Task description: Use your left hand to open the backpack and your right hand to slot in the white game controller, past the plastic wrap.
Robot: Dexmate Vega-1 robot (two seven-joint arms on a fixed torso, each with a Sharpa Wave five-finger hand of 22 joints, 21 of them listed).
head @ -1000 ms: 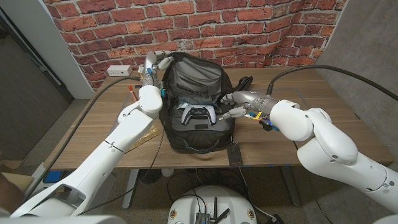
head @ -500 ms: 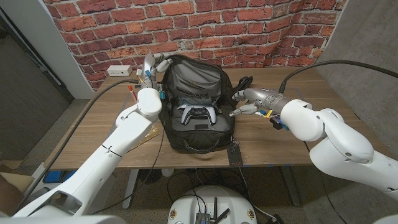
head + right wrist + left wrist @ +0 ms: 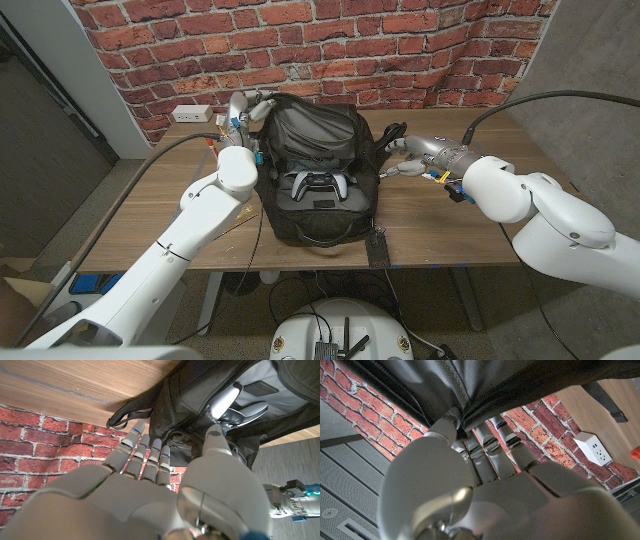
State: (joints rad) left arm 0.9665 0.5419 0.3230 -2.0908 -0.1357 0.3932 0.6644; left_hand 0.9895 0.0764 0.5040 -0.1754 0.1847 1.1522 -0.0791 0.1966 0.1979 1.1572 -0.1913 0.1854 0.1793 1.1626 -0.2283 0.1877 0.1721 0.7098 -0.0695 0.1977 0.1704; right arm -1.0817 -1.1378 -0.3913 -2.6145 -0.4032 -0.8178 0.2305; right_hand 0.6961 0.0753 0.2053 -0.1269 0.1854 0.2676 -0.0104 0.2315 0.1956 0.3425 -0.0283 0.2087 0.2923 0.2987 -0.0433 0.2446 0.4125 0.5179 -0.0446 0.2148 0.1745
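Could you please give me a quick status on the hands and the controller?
Left robot hand holds the backpack flap open. Right robot hand open, empty, beside the backpack. Controller sits inside the opening. Nothing in the way.

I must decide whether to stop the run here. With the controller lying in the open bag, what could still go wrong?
1. The left hand grips the edge of the black fabric backpack to keep it open; if the fabric slips out, the flap may fall onto the white game controller.
2. The controller lies in plain sight on the inner pocket, perhaps not slotted deep enough, so it might slide out.
3. The right hand is open beside the bag, near a black strap it could snag.
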